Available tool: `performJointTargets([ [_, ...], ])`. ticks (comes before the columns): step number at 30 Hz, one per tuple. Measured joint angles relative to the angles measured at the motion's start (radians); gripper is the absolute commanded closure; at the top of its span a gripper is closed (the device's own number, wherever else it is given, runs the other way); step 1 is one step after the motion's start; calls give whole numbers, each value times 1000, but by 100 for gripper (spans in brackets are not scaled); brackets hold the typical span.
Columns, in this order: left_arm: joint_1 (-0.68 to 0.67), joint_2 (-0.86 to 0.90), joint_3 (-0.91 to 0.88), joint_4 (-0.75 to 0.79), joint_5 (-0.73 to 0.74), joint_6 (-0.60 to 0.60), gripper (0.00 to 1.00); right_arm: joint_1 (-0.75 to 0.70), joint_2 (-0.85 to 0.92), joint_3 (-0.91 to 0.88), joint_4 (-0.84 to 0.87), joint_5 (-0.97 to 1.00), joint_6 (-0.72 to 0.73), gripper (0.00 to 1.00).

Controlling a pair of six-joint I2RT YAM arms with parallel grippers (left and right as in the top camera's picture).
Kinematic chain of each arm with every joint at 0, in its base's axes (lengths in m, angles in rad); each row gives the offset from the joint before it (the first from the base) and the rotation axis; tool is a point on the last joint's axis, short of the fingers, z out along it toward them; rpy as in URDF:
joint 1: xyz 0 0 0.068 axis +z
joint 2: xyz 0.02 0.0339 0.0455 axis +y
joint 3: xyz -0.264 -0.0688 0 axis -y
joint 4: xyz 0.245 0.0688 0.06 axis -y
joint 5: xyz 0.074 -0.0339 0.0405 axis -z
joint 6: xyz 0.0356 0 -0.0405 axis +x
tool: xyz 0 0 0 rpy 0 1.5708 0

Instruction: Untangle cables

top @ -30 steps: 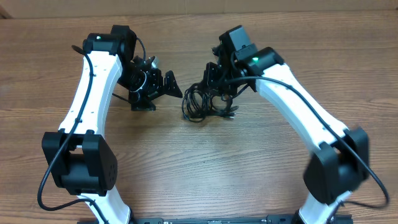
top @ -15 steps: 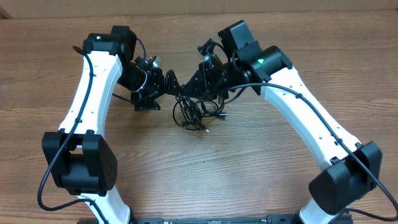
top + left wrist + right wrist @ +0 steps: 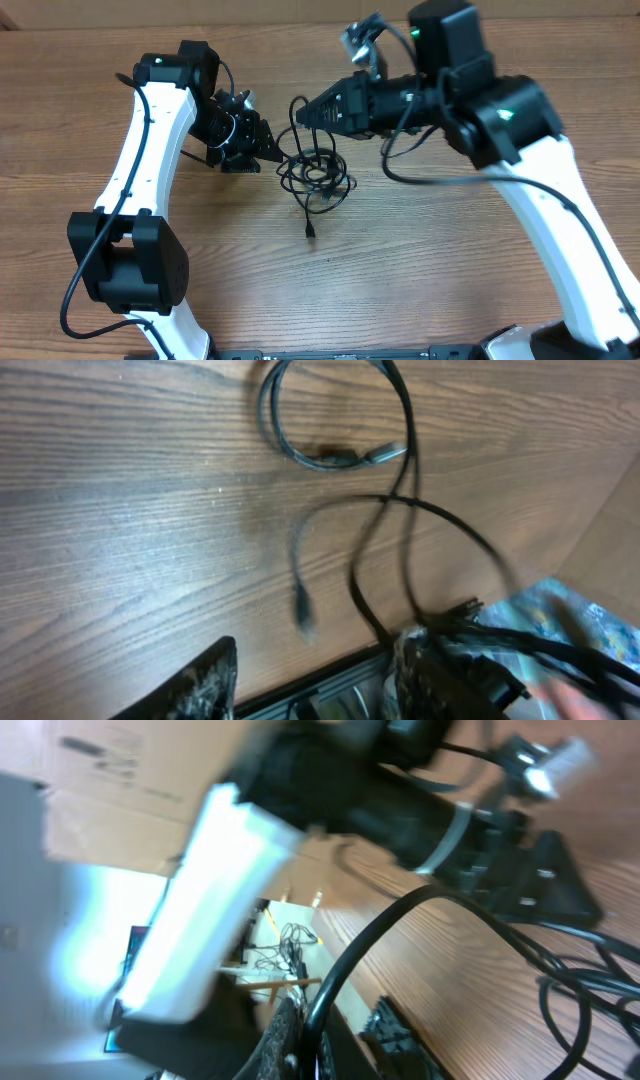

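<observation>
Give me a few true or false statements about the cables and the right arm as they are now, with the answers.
1. The right gripper is shut on a strand of the cables. True.
2. The cables lie in one straight line. False: they sit in loose tangled loops.
3. One plug end trails out of the tangle toward the robot's base. True.
4. The table is white plastic. False: it is brown wood grain.
</observation>
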Motion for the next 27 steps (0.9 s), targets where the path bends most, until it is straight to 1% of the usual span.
performJointTargets([
  [4, 0, 0, 0, -1, -10, -2, 53, -7, -47, 117, 3, -2, 31, 96],
  [5, 0, 0, 0, -1, -11, -2, 50, -10, -55, 134, 1, 6, 35, 96],
  [6, 0, 0, 0, -4, -7, -2, 45, -11, -70, 151, -37, 48, 39, 96],
  [7, 0, 0, 0, -8, 3, 2, 44, -11, -76, 154, -64, 77, 43, 96],
  [8, 0, 0, 0, -13, 20, 9, 42, -8, -77, 161, -130, 143, 43, 96],
  [9, 0, 0, 0, -22, 68, 34, 38, -5, -72, 157, -264, 316, 48, 96],
  [10, 2, 0, 0, -29, 93, 50, 32, -5, -53, 159, -340, 416, 48, 96],
  [12, 24, 0, 0, -68, 191, 115, 19, -5, -10, 155, -386, 496, 50, 96],
  [14, 65, 0, 0, -113, 282, 182, 14, -4, 35, 154, -365, 503, 50, 96],
  [15, 80, 0, 0, -146, 312, 220, 14, -5, 46, 154, -343, 493, 50, 96],
  [17, 95, 0, 1, -201, 342, 292, 20, -4, 51, 153, -306, 466, 50, 96],
  [19, 83, 0, 1, -219, 345, 322, 25, -4, 51, 153, -262, 435, 50, 96],
  [21, 51, 0, 1, -215, 349, 341, 27, -4, 51, 153, -221, 399, 63, 96],
  [24, 10, 0, 1, -167, 346, 336, 33, -4, 51, 153, -208, 363, 98, 96],
  [25, 0, 0, 1, -148, 344, 321, 36, -4, 51, 153, -208, 351, 103, 96],
  [27, -26, 0, 1, -98, 325, 256, 55, -4, 51, 153, -208, 325, 112, 96],
])
